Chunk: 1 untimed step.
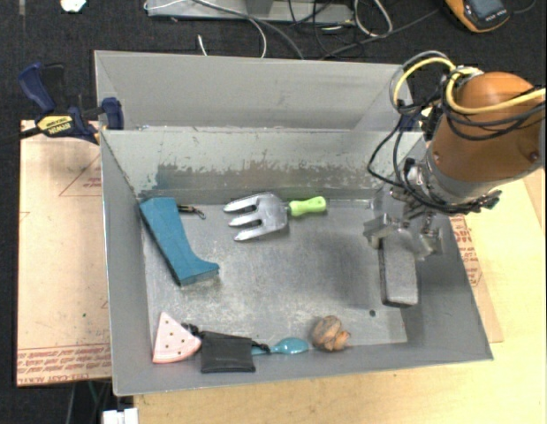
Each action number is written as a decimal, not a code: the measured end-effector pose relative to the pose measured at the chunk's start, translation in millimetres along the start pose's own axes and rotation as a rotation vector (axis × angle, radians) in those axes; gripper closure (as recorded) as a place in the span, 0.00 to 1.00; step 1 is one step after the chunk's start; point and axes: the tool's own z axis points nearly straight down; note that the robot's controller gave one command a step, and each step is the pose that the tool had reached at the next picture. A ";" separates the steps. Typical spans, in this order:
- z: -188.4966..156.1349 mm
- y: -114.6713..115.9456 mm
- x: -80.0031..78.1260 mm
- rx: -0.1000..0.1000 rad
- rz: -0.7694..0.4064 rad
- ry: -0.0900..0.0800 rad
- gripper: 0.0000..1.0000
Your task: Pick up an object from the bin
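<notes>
Far left of the pincer, by the bin's (123, 325) left wall, lies a blue foam block (176, 241), with a pink wedge (173, 340) in the front corner. Right of the wedge, a black flat thing (227, 353) lies along the front wall. A silver hand fork (255, 215) with a green handle lies up-left of the pincer. A teal thing (289, 347) touches the black one. The brown lump (330, 333) lies nearest, down-left. The pincer (398, 297) hangs over bare floor at the bin's right; wide or narrow, I cannot tell.
</notes>
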 end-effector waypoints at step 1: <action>-22.5 -0.7 -0.3 0.001 0.000 0.000 1.00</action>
